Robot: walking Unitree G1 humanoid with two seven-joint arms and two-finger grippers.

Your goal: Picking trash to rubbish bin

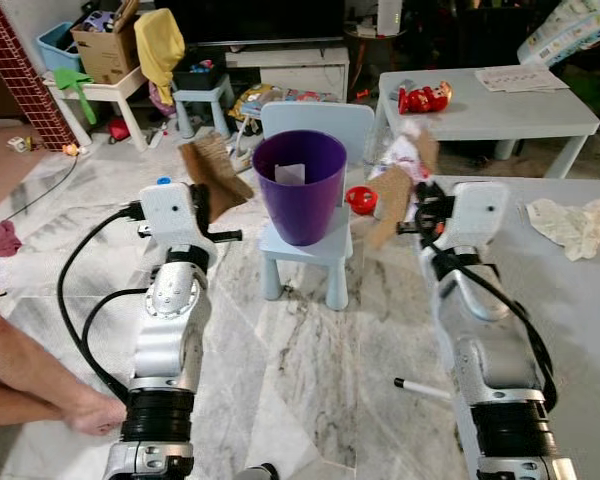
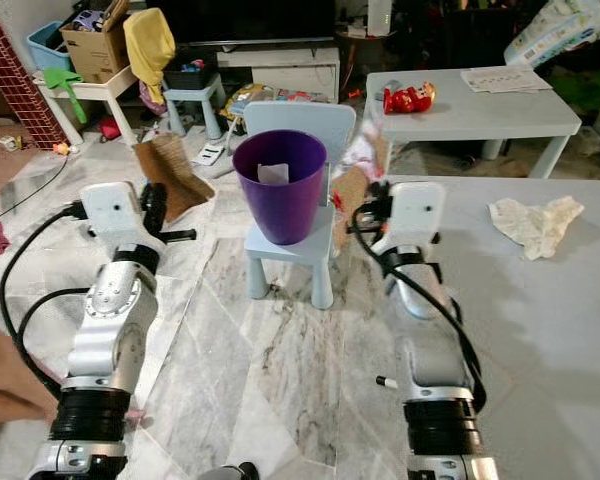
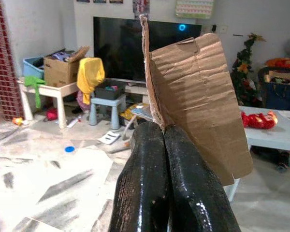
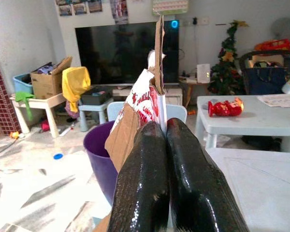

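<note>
Marble flooring is stretching under a cluttered living room, where a purple bin is standing on a small blue chair between both arms. Left gripper is pinching a brown cardboard sheet, fingers fully closed. Right gripper is likewise clamping a printed cardboard scrap. Both pieces are standing upright just beside the bin's rim, the right one seeming nearer.

Marble floor, grey tables, dark television
</note>
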